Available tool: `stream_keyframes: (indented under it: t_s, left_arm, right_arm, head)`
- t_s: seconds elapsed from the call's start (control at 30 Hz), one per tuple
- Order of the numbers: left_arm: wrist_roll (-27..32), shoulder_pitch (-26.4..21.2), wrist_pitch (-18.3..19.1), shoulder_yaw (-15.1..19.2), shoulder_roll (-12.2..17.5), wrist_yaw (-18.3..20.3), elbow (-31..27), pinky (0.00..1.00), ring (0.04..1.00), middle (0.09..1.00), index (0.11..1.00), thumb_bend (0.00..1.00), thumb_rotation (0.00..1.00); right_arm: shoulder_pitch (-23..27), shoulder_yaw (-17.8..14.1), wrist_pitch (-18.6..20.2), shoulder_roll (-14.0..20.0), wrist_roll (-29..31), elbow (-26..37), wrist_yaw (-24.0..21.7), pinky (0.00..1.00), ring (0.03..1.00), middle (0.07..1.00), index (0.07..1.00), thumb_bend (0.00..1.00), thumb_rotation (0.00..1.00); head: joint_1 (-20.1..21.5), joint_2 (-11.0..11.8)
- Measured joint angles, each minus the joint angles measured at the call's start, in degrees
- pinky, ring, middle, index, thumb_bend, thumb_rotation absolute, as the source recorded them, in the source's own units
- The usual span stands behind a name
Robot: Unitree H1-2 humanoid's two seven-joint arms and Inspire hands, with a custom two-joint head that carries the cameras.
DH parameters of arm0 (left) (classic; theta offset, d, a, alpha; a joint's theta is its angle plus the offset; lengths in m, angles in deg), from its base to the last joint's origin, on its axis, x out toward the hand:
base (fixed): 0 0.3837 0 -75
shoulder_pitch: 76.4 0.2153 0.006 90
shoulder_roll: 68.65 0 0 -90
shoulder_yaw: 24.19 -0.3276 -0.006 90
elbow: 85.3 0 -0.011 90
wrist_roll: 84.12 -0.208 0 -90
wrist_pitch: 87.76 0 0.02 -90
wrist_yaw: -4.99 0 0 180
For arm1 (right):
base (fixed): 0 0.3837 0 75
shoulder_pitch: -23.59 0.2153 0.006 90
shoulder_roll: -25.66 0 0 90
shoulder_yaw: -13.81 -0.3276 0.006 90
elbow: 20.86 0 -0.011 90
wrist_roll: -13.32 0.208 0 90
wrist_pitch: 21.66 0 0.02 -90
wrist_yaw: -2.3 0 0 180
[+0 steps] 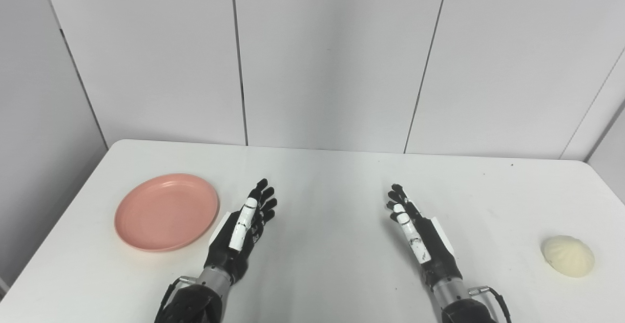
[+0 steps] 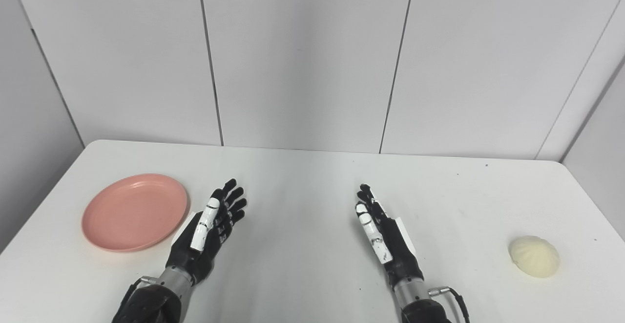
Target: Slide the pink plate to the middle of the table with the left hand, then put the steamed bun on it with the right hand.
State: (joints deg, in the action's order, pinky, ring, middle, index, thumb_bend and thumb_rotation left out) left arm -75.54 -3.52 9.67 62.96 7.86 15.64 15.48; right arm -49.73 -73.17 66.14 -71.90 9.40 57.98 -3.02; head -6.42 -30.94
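White counter (image 1: 322, 176): pink plate (image 1: 166, 212) still far left, steamed bun (image 1: 568, 256) untouched at right — left hand (image 1: 246, 225) and right hand (image 1: 415, 230) spread, empty.

Light: bright, even, diffuse from overhead | Shadows: soft and faint beneath both hands and the bun (image 1: 568, 256) on the bench (image 1: 332, 201) | Glare: mild sheen across the white bench, no blown highlights | Focus: sharp near to far | Distortion: wall panel seams splayed outward toward left and right edges
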Motion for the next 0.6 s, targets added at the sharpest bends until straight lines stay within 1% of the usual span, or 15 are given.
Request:
stream_keyframes:
  t_s: [0.47, 0.6]
  left_arm:
    - [0.0, 0.0, 0.0, -0.1, 0.0, 0.0, 0.0, 0.99, 0.975, 0.994, 1.0, 0.51, 1.0]
    - [0.0, 0.0, 0.0, -0.1, 0.0, 0.0, 0.0, 1.0, 0.975, 0.992, 0.999, 0.51, 1.0]
  right_arm:
    - [0.0, 0.0, 0.0, 0.0, 0.1, 0.1, 0.0, 0.9, 0.917, 0.94, 0.95, 0.18, 1.0]
    - [0.0, 0.0, 0.0, 0.0, 0.1, 0.2, 0.0, 0.91, 0.919, 0.943, 0.954, 0.17, 1.0]
  head:
    - [-0.1, 0.1]
    - [-0.1, 0.0]
